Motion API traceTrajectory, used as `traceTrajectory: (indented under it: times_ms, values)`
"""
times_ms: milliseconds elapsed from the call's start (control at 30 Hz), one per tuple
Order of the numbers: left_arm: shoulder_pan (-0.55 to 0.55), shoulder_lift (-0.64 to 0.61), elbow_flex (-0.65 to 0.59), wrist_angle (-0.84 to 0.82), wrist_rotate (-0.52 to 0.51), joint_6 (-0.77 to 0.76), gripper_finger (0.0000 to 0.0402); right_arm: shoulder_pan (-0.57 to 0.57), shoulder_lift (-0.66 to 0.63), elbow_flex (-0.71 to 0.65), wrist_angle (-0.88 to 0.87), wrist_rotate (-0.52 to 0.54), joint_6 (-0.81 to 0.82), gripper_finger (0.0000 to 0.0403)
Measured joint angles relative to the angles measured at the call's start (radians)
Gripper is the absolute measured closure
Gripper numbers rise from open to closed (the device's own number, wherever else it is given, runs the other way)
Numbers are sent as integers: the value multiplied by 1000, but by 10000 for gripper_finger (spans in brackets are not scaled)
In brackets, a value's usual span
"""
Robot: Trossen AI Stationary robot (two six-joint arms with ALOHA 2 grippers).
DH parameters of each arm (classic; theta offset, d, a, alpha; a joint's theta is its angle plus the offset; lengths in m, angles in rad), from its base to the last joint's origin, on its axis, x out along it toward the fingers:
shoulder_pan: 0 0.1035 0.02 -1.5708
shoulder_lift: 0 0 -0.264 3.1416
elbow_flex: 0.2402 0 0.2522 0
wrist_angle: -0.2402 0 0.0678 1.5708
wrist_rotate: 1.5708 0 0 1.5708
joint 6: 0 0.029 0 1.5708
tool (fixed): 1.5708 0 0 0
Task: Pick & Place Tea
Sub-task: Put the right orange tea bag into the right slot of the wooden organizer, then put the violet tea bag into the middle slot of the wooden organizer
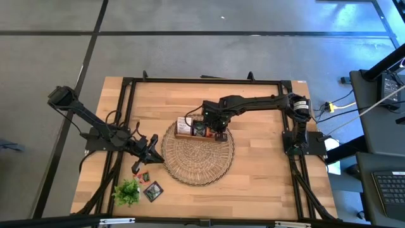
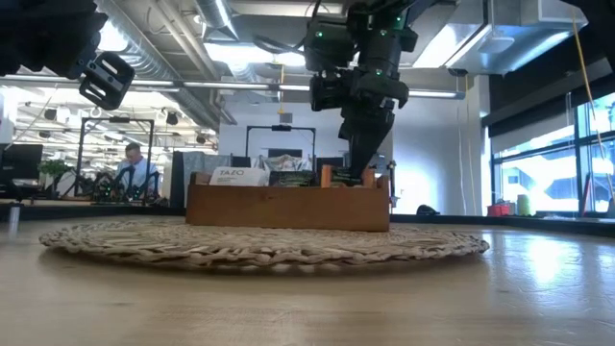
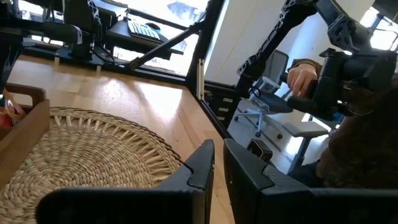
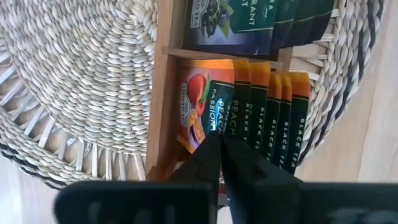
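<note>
High view. Landmark: the round wicker mat at the middle of the table. A wooden tray sits on the mat's far edge, holding upright tea sachets. My right pincer hangs over the tray end nearest my right arm's base. My left pincer waits just beside the mat's rim on my left side. Off the mat, near that same side toward the table's front edge, lie a small red sachet, a dark sachet and a green plant sprig.

Low view. The tray stands on the mat; sachet tops show above its wall. My right pincer reaches down into the tray's right-hand end, fingers together.

Left wrist view. My left pincer is nearly shut, a thin slit between the fingers, holding nothing, just beside the mat. One corner of the tray shows at the mat's edge. Beyond the table, a person's hand shows.

Right wrist view. My right pincer is closed to a narrow point, tips against the orange-and-dark sachets packed in the tray's end compartment; whether a sachet is pinched I cannot tell. Dark blue sachets fill the next compartment. The mat lies beneath the tray.
</note>
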Motion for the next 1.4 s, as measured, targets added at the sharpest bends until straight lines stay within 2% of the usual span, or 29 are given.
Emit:
traceTrajectory:
  times_ms: [367,567,833,1067,1400]
  values:
    - [0,0,0,-24,0,-3,370,0,0,1,-3,0,1,296]
    - [0,0,0,-24,0,-19,370,0,-5,35,-25,10,2,265]
    - [0,0,0,-25,0,-18,370,0,-6,121,-83,140,26,257]
    - [0,0,0,-29,0,-31,370,5,-8,154,-123,93,23,257]
    - [0,0,0,-47,0,-45,370,15,-8,151,-126,89,29,257]
